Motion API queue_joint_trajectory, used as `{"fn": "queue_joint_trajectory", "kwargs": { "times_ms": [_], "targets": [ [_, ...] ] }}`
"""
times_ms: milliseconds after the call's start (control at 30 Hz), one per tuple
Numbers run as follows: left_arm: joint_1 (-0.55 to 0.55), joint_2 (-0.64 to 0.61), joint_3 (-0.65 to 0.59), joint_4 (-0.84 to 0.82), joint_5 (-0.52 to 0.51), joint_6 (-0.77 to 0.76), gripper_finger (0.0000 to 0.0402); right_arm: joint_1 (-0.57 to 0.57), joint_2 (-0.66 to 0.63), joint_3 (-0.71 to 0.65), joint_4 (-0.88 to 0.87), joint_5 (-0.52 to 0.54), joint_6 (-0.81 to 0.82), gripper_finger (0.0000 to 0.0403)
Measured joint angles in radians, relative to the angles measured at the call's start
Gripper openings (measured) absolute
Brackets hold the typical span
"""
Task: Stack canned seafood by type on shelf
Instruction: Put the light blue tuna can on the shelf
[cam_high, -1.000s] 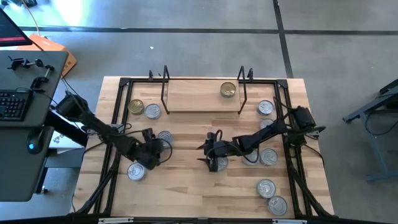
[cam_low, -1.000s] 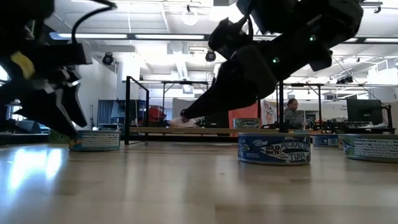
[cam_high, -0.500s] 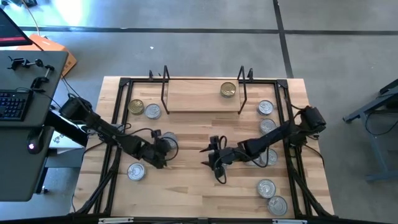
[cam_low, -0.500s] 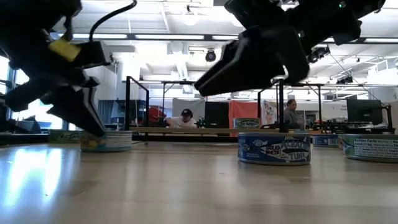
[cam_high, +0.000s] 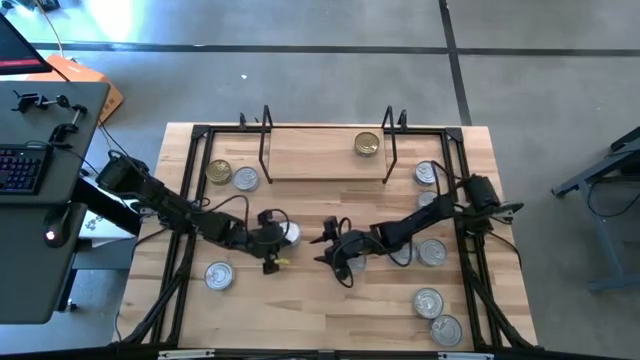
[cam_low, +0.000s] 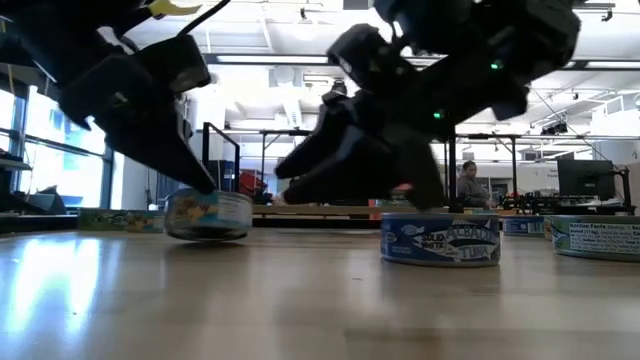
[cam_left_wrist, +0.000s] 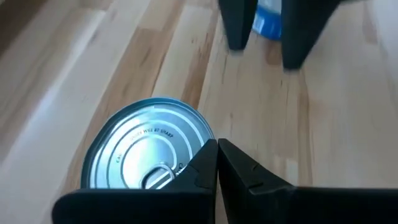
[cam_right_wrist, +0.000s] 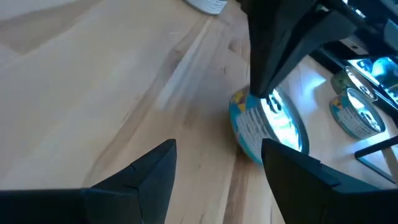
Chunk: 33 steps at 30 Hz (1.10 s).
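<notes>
Left gripper (cam_left_wrist: 217, 163), fingers together, seemingly touches 1 tin (cam_left_wrist: 146, 153).

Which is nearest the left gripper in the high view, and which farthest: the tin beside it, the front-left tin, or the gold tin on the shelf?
1. Tin beside the left gripper, at mid-table.
2. Front-left tin, alone near the left front edge.
3. Gold tin, at the back on the shelf, towards its right end.
</notes>
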Motion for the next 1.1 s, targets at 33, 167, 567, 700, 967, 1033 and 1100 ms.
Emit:
{"fn": "queue_joint_trajectory", "kwargs": {
  "times_ms": [33, 167, 567, 700, 967, 1033, 1100],
  "targets": [
    [0.005, 0.000, 0.000, 0.012, 0.003, 0.000, 0.0001, -0.004, 0.011, 0.023, -0.011, 0.018, 0.000, 0.0229],
    [0.011, 0.000, 0.001, 0.035, 0.008, 0.010, 0.0001, -0.028, 0.048, 0.139, -0.139, 0.067, 0.001, 0.0229],
    [0.009, -0.001, 0.002, 0.048, 0.004, 0.005, 0.0000, -0.044, 0.201, 0.370, -0.370, 0.132, -0.265, 0.0230],
    [0.009, -0.002, 0.003, 0.085, 0.006, 0.019, 0.0001, -0.044, 0.239, 0.387, -0.313, 0.191, -0.219, 0.0226],
    [-0.004, -0.024, 0.042, 0.012, 0.034, 0.068, 0.0001, -0.044, 0.246, 0.384, -0.290, 0.198, -0.089, 0.0173],
    [-0.026, -0.051, 0.077, -0.117, 0.034, 0.079, 0.0001, -0.041, 0.241, 0.384, -0.317, 0.241, -0.059, 0.0163],
    [-0.051, -0.076, 0.111, -0.280, 0.024, 0.075, 0.0000, -0.031, 0.225, 0.384, -0.375, 0.315, 0.022, 0.0156]
  ]
}}
